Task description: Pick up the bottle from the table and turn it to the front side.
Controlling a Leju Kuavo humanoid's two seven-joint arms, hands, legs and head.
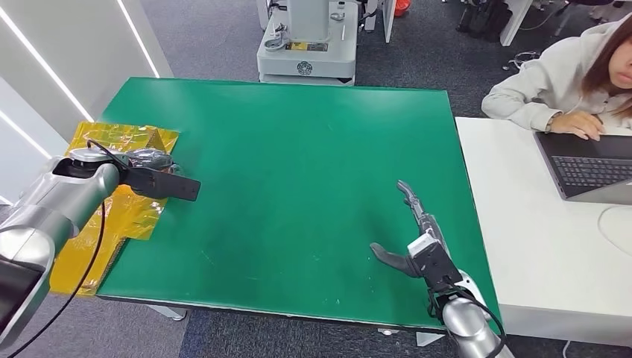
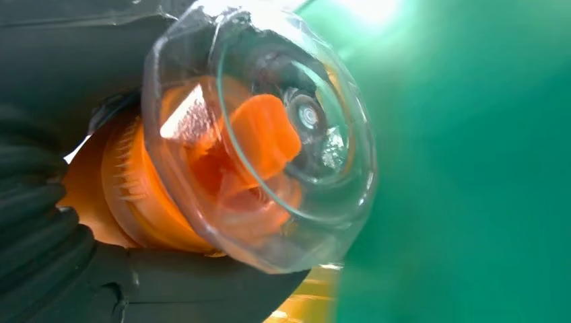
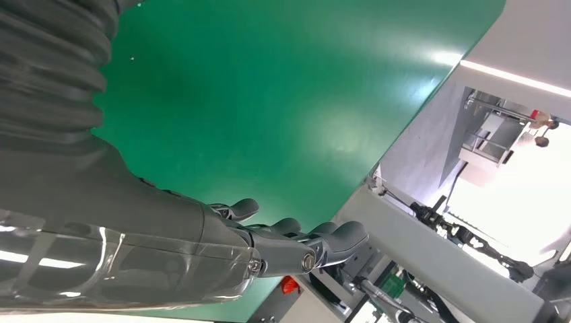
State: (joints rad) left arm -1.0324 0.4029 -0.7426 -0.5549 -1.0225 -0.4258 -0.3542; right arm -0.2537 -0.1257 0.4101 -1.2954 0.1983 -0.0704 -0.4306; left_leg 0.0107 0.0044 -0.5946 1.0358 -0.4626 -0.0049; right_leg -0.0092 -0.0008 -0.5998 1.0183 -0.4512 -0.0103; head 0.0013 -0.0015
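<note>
The bottle, seen cap-end on in the left wrist view, has a clear domed cap over an orange collar and nozzle. My left hand grips it, with dark fingers wrapped on both sides. In the head view the left hand is at the left edge of the green table, and the bottle shows as a pale glint just behind it. My right hand hovers over the table's near right part, fingers stretched out and apart, holding nothing.
Cardboard covered in yellow tape lies under and beside the left hand at the table's left edge. A white table adjoins on the right, with a laptop and a seated person. A grey machine base stands beyond the far edge.
</note>
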